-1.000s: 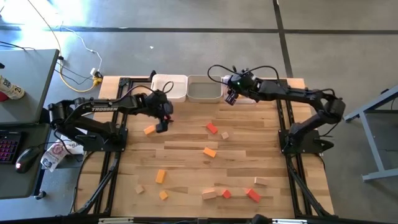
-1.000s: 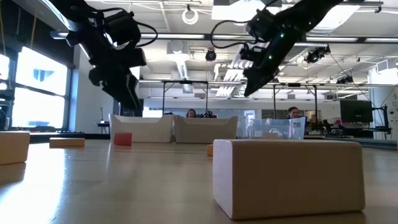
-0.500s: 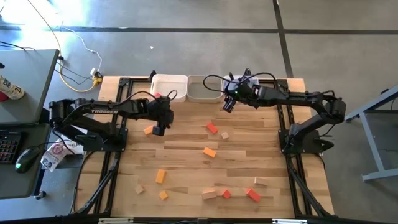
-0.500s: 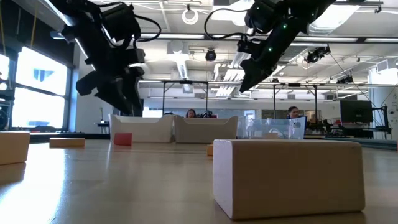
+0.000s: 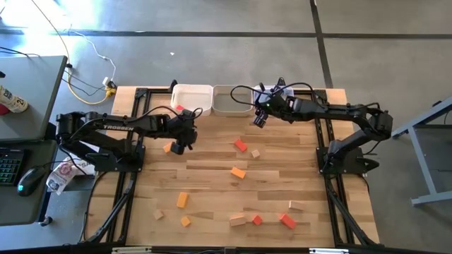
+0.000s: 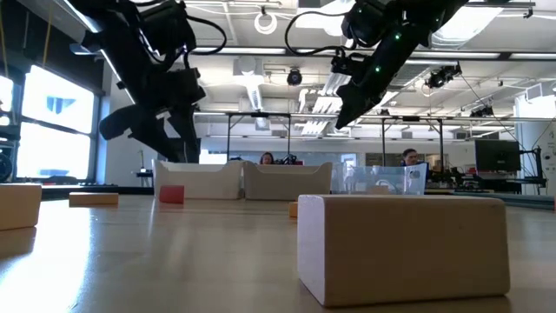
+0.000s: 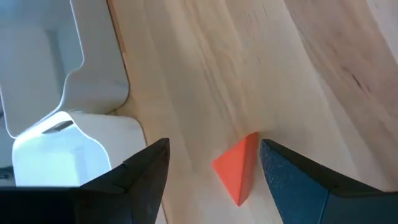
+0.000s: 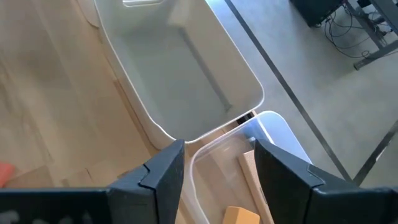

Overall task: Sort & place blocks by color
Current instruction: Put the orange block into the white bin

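My left gripper [image 5: 179, 143] is open and hangs low over the table, in front of the left white bin [image 5: 192, 97]. An orange wedge block [image 7: 238, 168] lies on the wood between its two fingers, close to one of them; the gripper hides it in the high view [image 5: 169, 147]. I cannot tell whether a finger touches it. My right gripper [image 5: 258, 120] is open and empty, in the air just in front of the middle white bin [image 8: 180, 81] and the clear bin [image 8: 249, 155]. The clear bin holds a pale bar and an orange-yellow piece [image 8: 241, 215]. Red, orange and pale blocks lie scattered on the table.
Three bins stand along the far edge; the left one holds a red block [image 5: 179, 109]. Loose blocks: red [image 5: 241, 145], pale [image 5: 255, 153] and orange [image 5: 238, 172] mid-table, several more near the front edge [image 5: 257, 220]. A pale block [image 6: 404, 248] fills the low view's foreground.
My left gripper has turned above the orange wedge, and now hangs astride it. My right gripper has moved from over the clear bin toward the table's near edge and left, then kept still.
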You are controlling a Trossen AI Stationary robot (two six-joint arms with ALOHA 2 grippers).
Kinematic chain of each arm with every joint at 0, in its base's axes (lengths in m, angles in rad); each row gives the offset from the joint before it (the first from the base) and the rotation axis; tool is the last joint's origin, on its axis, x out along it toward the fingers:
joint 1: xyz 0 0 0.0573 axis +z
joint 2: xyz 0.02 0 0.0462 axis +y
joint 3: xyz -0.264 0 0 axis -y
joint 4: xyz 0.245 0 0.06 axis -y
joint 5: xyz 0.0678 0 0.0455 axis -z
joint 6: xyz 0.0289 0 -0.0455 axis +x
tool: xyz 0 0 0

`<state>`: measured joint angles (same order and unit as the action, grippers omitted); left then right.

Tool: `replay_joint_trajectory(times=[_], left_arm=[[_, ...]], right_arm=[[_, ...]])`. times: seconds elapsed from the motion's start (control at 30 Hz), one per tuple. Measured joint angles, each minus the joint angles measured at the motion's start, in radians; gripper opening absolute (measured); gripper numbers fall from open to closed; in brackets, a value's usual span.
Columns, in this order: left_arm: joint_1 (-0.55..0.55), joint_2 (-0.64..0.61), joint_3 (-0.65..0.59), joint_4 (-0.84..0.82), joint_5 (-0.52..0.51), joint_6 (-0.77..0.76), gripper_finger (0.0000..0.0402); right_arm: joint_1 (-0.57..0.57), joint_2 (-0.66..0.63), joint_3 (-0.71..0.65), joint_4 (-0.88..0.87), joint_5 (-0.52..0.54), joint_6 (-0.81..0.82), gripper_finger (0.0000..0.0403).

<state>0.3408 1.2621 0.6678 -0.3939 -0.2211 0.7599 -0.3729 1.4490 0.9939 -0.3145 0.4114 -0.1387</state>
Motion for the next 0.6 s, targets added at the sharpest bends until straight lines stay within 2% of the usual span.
replay_joint_trajectory(times=[0.2,0.4,0.6], left_arm=[[0.0,0.025,0.0,0.0,0.0,0.03,0.0239],[0.0,0.12,0.001,0.025,-0.013,0.029,0.0239],[0.001,0.217,0.057,0.013,-0.047,0.004,0.0239]], right_arm=[[0.0,0.0,0.0,0.0,0.0,0.0,0.0181],[0.0,0.0,0.0,0.0,-0.001,0.003,0.0181],[0.0,0.0,0.0,0.0,-0.002,0.003,0.0181]])
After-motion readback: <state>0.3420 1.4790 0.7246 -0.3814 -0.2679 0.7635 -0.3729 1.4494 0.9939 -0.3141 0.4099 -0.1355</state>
